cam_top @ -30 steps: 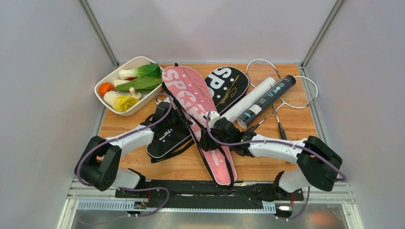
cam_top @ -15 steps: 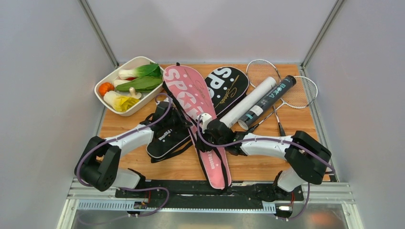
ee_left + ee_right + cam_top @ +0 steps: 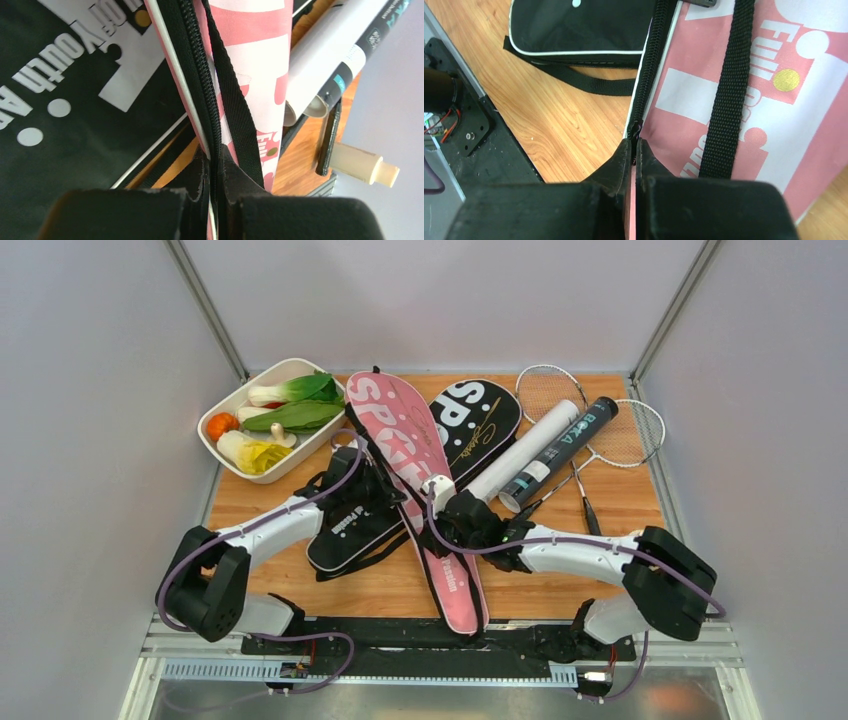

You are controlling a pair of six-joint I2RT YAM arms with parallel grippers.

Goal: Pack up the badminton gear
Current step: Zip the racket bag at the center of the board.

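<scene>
The pink "SPORT" cover (image 3: 405, 445) lies aslant across the table's middle, partly raised on edge between both arms. My left gripper (image 3: 374, 478) is shut on its black zip edge (image 3: 200, 75) near the wide head end. My right gripper (image 3: 634, 146) is shut on the same zip edge (image 3: 644, 90) further down, towards the narrow end. A black "SPORT" cover (image 3: 478, 420) lies behind it, and reaches under the left arm. A white tube (image 3: 525, 448) and a black tube (image 3: 562, 448) lie over two rackets (image 3: 625, 435) at the back right.
A white dish of vegetables (image 3: 222, 445) stands at the back left. A small white bottle with a tan cap (image 3: 362, 166) lies near the tubes. Black carry straps (image 3: 589, 82) trail on the wood. Grey walls close in on both sides.
The right gripper has closed on the pink cover's zip edge. The left gripper has held the cover's head end in about the same place.
</scene>
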